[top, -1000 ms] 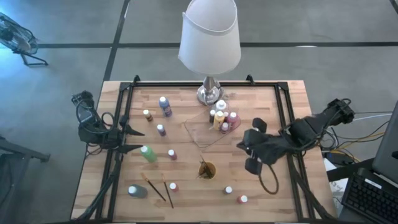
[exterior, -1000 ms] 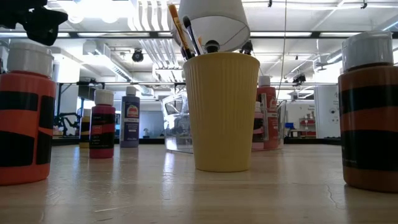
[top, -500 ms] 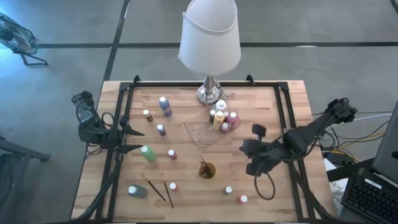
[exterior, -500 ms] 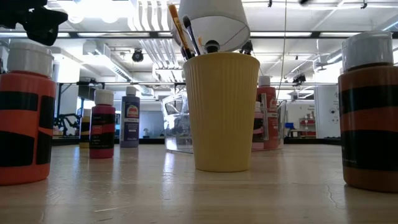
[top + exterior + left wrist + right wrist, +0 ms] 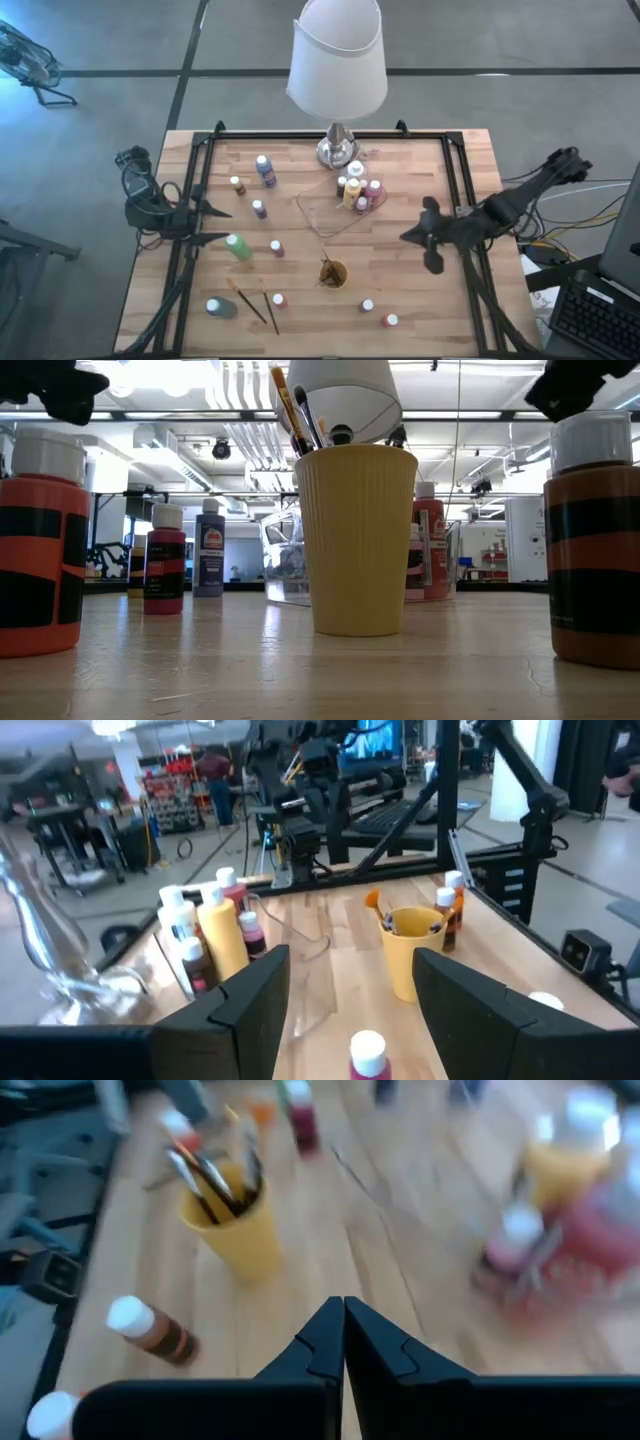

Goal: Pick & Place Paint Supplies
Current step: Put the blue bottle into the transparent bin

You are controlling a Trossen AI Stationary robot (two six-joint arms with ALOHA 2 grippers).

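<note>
— Claw on the right, pressed together and empty, hangs right of centre; left claw waits spread.
— Why?
— Probably between picks: white-capped paint bottles cluster in the clear plastic tray, others scattered on the wooden tabletop.

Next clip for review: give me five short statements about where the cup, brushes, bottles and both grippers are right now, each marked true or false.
1. The yellow cup holds brushes. True.
2. The right gripper is shut and holds nothing. True.
3. The left gripper grips the green bottle. False: its fingers stand open, apart from the bottle, at the table's left edge.
4. Two brushes lie loose on the table near its front left. True.
5. The clear tray holds no bottles. False: several bottles stand together at its end near the lamp.
</note>
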